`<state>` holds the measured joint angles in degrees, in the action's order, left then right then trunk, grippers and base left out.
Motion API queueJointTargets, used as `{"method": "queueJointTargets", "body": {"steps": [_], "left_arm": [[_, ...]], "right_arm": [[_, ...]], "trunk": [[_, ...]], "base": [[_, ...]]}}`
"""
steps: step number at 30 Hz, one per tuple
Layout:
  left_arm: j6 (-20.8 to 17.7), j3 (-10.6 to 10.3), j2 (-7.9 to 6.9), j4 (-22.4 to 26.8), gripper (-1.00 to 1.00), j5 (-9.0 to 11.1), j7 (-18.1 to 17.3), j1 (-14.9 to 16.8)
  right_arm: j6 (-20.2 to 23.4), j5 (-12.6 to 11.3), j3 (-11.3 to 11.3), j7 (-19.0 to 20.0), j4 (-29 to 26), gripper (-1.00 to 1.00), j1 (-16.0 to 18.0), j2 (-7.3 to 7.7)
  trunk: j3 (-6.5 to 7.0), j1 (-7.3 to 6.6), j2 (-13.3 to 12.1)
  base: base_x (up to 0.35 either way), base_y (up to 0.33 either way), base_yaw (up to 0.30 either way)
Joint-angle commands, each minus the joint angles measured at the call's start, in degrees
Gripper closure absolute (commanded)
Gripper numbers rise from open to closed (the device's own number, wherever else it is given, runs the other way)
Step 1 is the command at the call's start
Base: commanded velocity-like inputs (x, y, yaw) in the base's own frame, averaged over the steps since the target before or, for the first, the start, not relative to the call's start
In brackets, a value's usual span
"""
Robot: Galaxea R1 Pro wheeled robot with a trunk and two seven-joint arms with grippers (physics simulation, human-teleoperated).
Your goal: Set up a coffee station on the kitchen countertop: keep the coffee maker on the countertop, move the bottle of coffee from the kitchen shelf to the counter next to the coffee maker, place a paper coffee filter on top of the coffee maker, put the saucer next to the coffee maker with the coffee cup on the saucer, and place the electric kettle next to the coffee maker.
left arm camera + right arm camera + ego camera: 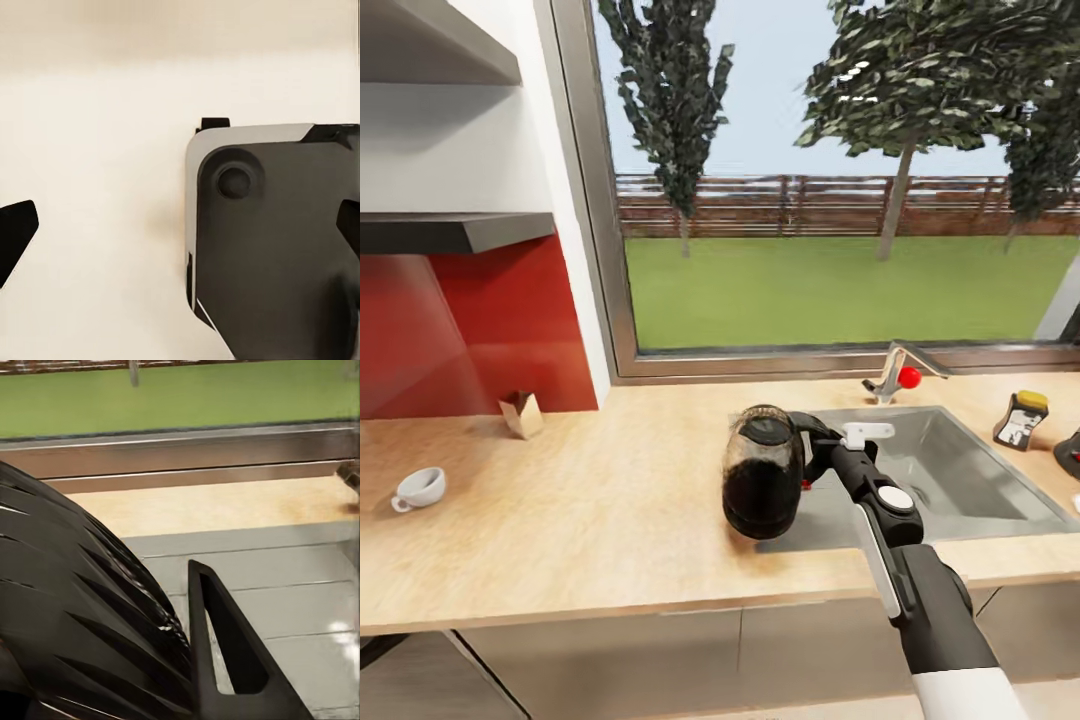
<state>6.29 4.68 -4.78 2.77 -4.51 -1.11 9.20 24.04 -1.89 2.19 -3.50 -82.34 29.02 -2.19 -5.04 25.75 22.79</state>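
My right gripper (822, 450) is shut on the black handle of the electric kettle (763, 470), which hangs slightly tilted over the kitchen countertop (610, 520) at the sink's left rim. In the right wrist view, one finger (255, 706) lies beside the kettle's ribbed black body (75, 607). The coffee cup (420, 487) sits far left, with the paper coffee filter (522, 413) by the red wall. The bottle of coffee (1022, 418) stands right of the sink. My left gripper (182, 229) is open above the floor, beside my own dark grey base (270, 240). The saucer just shows at the right edge.
A steel sink (960, 470) with a red-knobbed faucet (895, 375) lies in the counter under a wide window. Grey wall shelves (450, 230) hang at the upper left. A dark object (1068, 452) is cut off at the right edge.
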Motion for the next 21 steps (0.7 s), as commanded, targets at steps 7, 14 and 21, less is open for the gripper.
{"method": "queueJointTargets", "body": {"steps": [7, 14, 21], "left_arm": [[0.13, 0.16, -0.02, -0.07, -1.0, -0.8, -0.12, 0.03], [0.21, 0.17, -0.02, -0.21, -1.0, -0.7, -0.12, 0.03], [0.22, 0.16, 0.02, -0.2, -1.0, -0.6, -0.12, 0.03]], "right_arm": [[0.3, -0.3, 0.09, -0.37, -0.1, 1.0, 0.07, -0.02], [0.3, -0.31, 0.09, -0.37, -0.1, 1.0, 0.07, -0.03], [0.3, -0.46, 0.09, -0.37, -0.12, 1.0, 0.07, -0.02]], "trunk": [[-0.4, 0.03, 0.13], [-0.64, 0.03, 0.13], [-0.67, 0.03, 0.13]], "base": [[0.0, 0.0, -0.281], [0.0, 0.0, -0.282], [0.0, 0.0, -0.296]]}}
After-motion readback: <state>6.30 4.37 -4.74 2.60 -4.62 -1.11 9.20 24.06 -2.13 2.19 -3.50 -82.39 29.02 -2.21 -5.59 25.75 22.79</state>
